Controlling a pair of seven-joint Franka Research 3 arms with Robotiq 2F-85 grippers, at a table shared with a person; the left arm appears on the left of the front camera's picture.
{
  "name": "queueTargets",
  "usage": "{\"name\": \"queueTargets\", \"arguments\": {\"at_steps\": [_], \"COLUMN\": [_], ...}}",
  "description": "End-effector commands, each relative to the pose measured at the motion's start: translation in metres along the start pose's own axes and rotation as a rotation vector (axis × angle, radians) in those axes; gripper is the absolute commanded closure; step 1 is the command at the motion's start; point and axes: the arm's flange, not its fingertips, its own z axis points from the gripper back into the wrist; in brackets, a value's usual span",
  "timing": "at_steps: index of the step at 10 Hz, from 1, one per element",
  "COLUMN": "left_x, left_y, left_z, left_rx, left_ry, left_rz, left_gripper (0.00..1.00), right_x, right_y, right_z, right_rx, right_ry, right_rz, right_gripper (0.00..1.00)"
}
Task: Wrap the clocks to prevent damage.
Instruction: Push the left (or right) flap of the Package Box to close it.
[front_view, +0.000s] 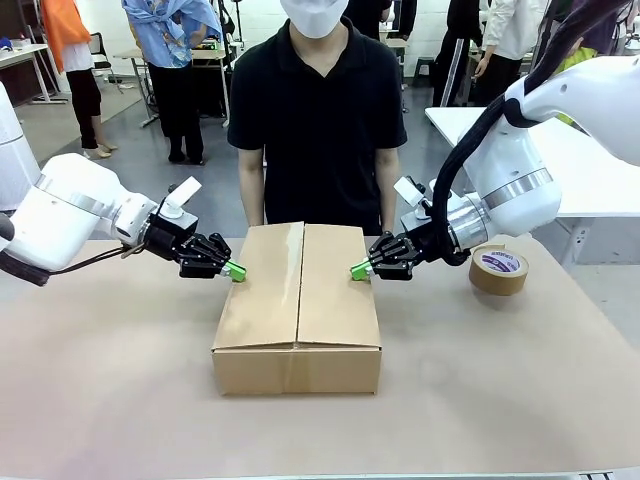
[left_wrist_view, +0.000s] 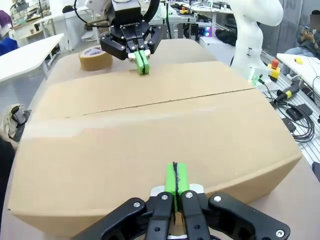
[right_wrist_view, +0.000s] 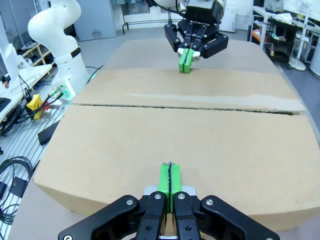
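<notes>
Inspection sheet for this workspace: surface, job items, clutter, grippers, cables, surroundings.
Surface: table, tan covering.
Job's things: cardboard box at centre, flaps folded shut; tape roll lying flat on the robot's right of it.
Clutter: nothing seen.
Grippers: left gripper shut, tips at the box's left top edge; right gripper shut, tips at its right top edge.
Cables: black cable along the right arm; loose cables beside the table.
Surroundings: person in black standing at the far side; other tables behind.
</notes>
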Motion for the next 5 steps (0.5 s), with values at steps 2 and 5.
{"name": "queueTargets", "arguments": {"at_steps": [2, 5], "left_x": [-0.009, -0.017], "left_y": [0.012, 0.014], "left_z": [-0.001, 0.006], "left_rx": [0.028, 0.045], "left_ry": [0.067, 0.074], "left_rz": [0.019, 0.028], "left_gripper": [1.0, 1.0], "right_x": [-0.003, -0.003], "right_y": [0.0, 0.0], "right_z": [-0.003, -0.003], "right_rx": [-0.001, -0.001], "right_ry": [0.007, 0.007], "right_rz": [-0.005, -0.005], "right_gripper": [0.99, 0.99]}}
